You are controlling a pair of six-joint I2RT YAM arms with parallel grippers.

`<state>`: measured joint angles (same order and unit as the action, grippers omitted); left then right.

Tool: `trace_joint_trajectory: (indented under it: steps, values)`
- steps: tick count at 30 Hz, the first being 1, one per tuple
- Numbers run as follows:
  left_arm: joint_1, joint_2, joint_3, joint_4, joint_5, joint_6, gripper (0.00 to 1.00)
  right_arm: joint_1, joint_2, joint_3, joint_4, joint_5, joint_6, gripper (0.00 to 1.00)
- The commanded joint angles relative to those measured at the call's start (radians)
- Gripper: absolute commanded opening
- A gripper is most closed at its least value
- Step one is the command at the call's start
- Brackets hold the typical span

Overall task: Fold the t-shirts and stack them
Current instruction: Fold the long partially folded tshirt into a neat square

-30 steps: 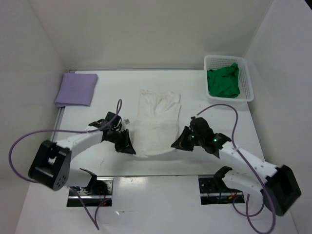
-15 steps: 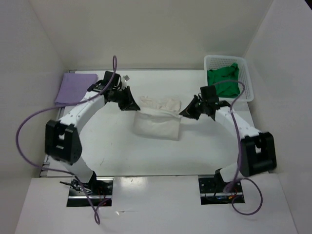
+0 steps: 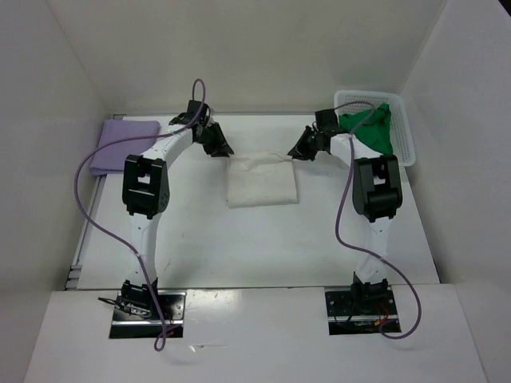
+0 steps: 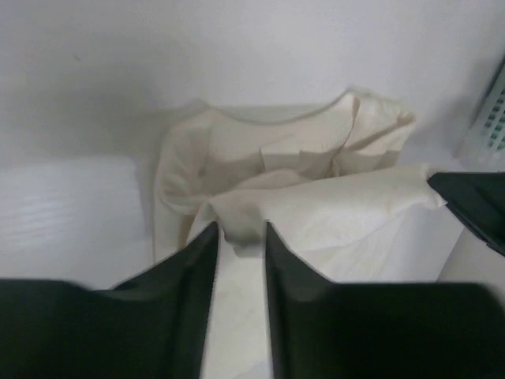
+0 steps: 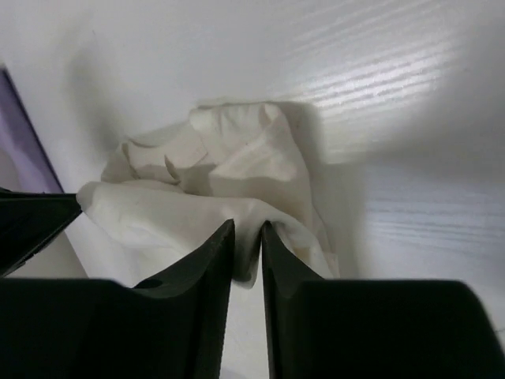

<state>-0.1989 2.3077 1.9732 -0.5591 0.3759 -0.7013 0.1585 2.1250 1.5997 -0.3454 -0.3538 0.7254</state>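
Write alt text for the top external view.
Folded off-white cloth t-shirt mid-table, left gripper and right gripper by its far corners. Folded lavender cloth t-shirt far left; bright green cloth t-shirt in white plastic mesh basket far right.

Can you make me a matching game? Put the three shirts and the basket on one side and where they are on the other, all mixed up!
1. lavender shirt
2. off-white shirt
3. green shirt
4. white basket

A. inside the white basket
B. far right corner of the table
C. far left side of the table
D. middle of the table, folded

Pairs: 1-C, 2-D, 3-A, 4-B
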Motion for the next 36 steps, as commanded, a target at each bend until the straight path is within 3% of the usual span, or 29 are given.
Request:
trace_joint_trajectory:
  steps: [1, 4, 7, 8, 11, 12, 13, 14, 15, 16, 17, 25, 30, 34, 36]
  values:
    - [0.042, 0.006, 0.069, 0.082, 0.010, -0.065, 0.42, -0.004, 0.030, 0.115, 0.032, -0.001, -0.009, 0.27]
    - [0.042, -0.060, 0.046, 0.120, 0.021, -0.066, 0.63, -0.004, 0.006, 0.124, 0.045, 0.010, -0.009, 0.45]
    - [0.042, -0.154, -0.031, 0.139, -0.006, -0.041, 0.63, -0.004, -0.088, 0.103, 0.045, 0.045, -0.035, 0.60]
    - [0.042, -0.183, -0.077, 0.162, -0.006, -0.041, 0.56, -0.004, -0.120, 0.065, 0.036, 0.071, -0.058, 0.63]
    - [-0.032, -0.280, -0.272, 0.251, 0.037, -0.052, 0.49, 0.016, -0.253, -0.067, 0.061, 0.115, -0.067, 0.66]
    - [-0.052, -0.307, -0.316, 0.289, 0.059, -0.067, 0.40, 0.041, -0.278, -0.098, 0.078, 0.115, -0.067, 0.62]
    - [-0.071, -0.320, -0.362, 0.321, 0.072, -0.082, 0.35, 0.055, -0.292, -0.137, 0.079, 0.105, -0.067, 0.47]
    - [-0.114, -0.329, -0.451, 0.355, 0.081, -0.108, 0.30, 0.070, -0.292, -0.151, 0.079, 0.084, -0.067, 0.25]
    - [-0.132, -0.329, -0.477, 0.376, 0.081, -0.109, 0.23, 0.108, -0.263, -0.152, 0.094, 0.058, -0.067, 0.16]
    - [-0.148, -0.329, -0.497, 0.377, 0.072, -0.109, 0.21, 0.128, -0.237, -0.152, 0.094, 0.018, -0.086, 0.06]
    - [-0.160, -0.329, -0.517, 0.377, 0.072, -0.109, 0.21, 0.148, -0.205, -0.129, 0.094, 0.018, -0.095, 0.02]
    - [-0.181, -0.334, -0.692, 0.432, 0.072, -0.133, 0.21, 0.199, 0.105, 0.193, 0.042, -0.111, -0.125, 0.00]
    - [-0.212, -0.401, -0.757, 0.404, 0.072, -0.124, 0.33, 0.181, 0.331, 0.425, 0.032, -0.217, -0.106, 0.00]
    - [-0.212, -0.444, -0.789, 0.393, 0.072, -0.124, 0.46, 0.159, 0.440, 0.511, 0.054, -0.333, -0.054, 0.00]
    - [-0.212, -0.455, -0.789, 0.393, 0.072, -0.113, 0.57, 0.150, 0.464, 0.532, 0.054, -0.343, -0.041, 0.00]
